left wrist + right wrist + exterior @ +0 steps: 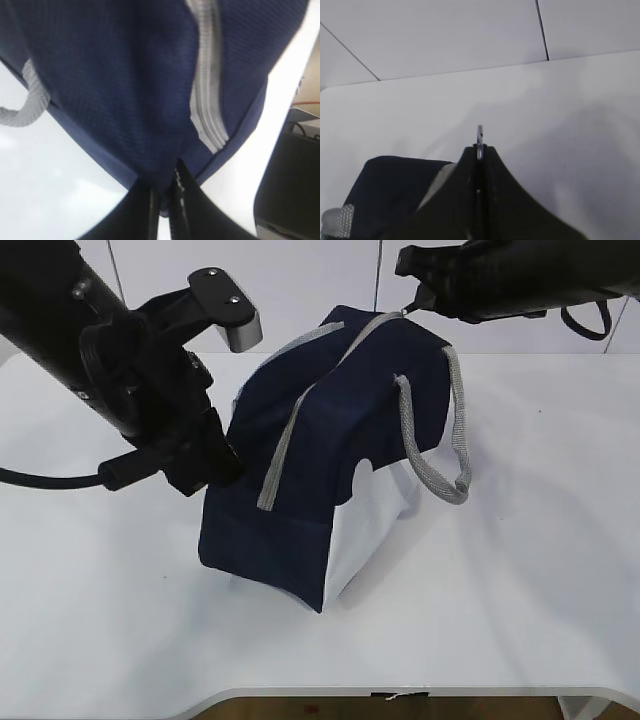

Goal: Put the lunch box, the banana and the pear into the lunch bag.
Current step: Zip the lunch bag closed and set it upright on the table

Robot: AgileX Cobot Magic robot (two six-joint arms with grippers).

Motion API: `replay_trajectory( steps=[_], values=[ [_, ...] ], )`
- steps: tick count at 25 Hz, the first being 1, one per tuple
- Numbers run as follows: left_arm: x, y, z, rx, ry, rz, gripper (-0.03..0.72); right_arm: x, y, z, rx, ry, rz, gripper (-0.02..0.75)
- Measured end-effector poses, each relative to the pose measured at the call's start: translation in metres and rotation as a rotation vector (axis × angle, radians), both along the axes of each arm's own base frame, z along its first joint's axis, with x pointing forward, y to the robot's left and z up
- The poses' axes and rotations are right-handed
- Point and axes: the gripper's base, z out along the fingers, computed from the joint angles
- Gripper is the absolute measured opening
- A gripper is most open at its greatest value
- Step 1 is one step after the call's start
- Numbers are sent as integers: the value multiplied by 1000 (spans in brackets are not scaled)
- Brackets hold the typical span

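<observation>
The navy lunch bag (320, 470) stands tilted on the white table, its grey zipper (290, 440) run shut along the top. My left gripper (225, 465) is at the bag's left end. In the left wrist view it (167, 175) is shut on a fold of the blue fabric (125, 100) beside the zipper (207, 100). My right gripper (415, 302) is at the bag's far top corner, shut (479, 147) on the thin metal zipper pull (479, 135). The lunch box, the banana and the pear are out of view.
A grey webbing handle (440, 470) hangs down the bag's right side over the white lower panel (370, 530). The white table (520, 590) stretches to its front edge. A pale wall stands behind it.
</observation>
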Motion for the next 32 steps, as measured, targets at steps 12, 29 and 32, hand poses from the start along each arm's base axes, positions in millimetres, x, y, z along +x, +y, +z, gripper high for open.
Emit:
replay_trajectory(
  steps=[12,29,32],
  values=[
    [8,-4,4,-73,-72,66,3,-1,6,34,-27,96,98,6],
    [3,-2,10,-88,-61,68,3,22,8,-3,-106,102,89,6],
    [3,-2,10,-85,-53,66,3,23,9,4,-103,94,93,6]
  ],
)
